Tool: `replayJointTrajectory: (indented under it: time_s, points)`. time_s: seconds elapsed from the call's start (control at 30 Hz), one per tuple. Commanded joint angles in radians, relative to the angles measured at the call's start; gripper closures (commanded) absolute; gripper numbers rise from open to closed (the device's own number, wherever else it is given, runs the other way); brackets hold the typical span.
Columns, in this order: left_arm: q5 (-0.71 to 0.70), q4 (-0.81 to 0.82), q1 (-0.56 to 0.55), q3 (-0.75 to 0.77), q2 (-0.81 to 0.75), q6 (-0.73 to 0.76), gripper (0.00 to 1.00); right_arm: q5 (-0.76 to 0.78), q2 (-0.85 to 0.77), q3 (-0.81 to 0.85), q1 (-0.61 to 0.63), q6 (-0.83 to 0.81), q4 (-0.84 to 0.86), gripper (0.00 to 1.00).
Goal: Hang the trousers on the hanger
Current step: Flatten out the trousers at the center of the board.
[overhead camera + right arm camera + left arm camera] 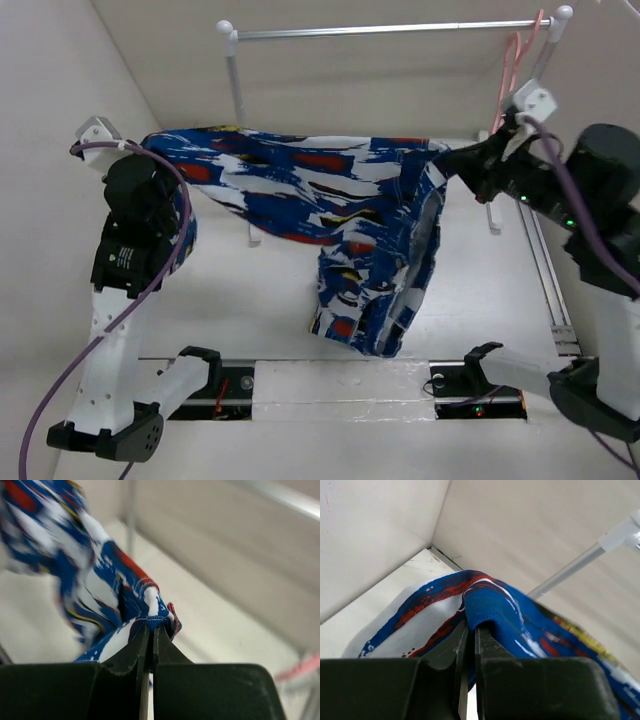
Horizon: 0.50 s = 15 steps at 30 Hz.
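Pink hanger [512, 62] on rail [390, 30] beyond trousers [330, 190]

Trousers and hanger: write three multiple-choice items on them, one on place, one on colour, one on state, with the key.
1. Where is the hanger?
A. hooked on the rail, near its right end
B. lying flat
C. in a gripper
2. The hanger's colour?
A. green
B. pink
C. black
3. The trousers are:
A. folded flat
B. held by one gripper
C. pinched by both grippers

Key:
1 A: its hook sits over the rail.
2 B: pink strands show in the top view.
3 C: the left gripper and right gripper are each shut on cloth.
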Motion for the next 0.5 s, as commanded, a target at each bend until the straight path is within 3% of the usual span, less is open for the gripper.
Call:
replayJointTrajectory:
  time_s: [0.0, 0.03, 0.17, 0.2, 0.27, 0.3, 0.33, 0.4, 0.43, 0.47]
  points:
    - [-0.016, 0.04, 0.004, 0.024, 0.09, 0.09, 1.0, -0.189, 0.014, -0.381, -0.246, -0.007, 0.089, 1.0]
    - [-0.003, 0.085, 0.004, 0.015, 0.11, 0.107, 1.0, -0.192, 0.017, -0.436, -0.346, -0.008, 0.146, 1.0]
    - [0.102, 0.192, 0.004, -0.031, 0.319, 0.159, 1.0, -0.089, 0.072, -0.617, -0.428, -0.005, 0.322, 1.0]
    - [0.116, 0.194, 0.004, -0.025, 0.372, 0.162, 0.96, 0.0, 0.089, -0.633, -0.428, -0.001, 0.345, 1.0]
    - [0.147, 0.087, 0.004, 0.078, 0.487, 0.145, 0.69, 0.114, 0.105, -0.641, -0.428, 0.002, 0.387, 1.0]
    - [0.168, 0.043, 0.004, 0.113, 0.577, 0.133, 0.41, 0.174, 0.128, -0.636, -0.428, 0.001, 0.392, 0.99]
    - [0.194, 0.01, 0.004, 0.128, 0.594, 0.128, 0.28, 0.275, 0.139, -0.626, -0.419, 0.001, 0.387, 0.97]
    - [0.26, 0.039, -0.012, 0.084, 0.558, 0.136, 0.1, 0.36, 0.156, -0.601, -0.39, -0.001, 0.396, 0.67]
    - [0.282, 0.053, -0.012, 0.06, 0.534, 0.131, 0.1, 0.395, 0.179, -0.583, -0.375, -0.001, 0.369, 0.37]
    - [0.297, 0.048, -0.031, 0.018, 0.507, 0.124, 0.11, 0.399, 0.19, -0.54, -0.356, -0.002, 0.344, 0.29]
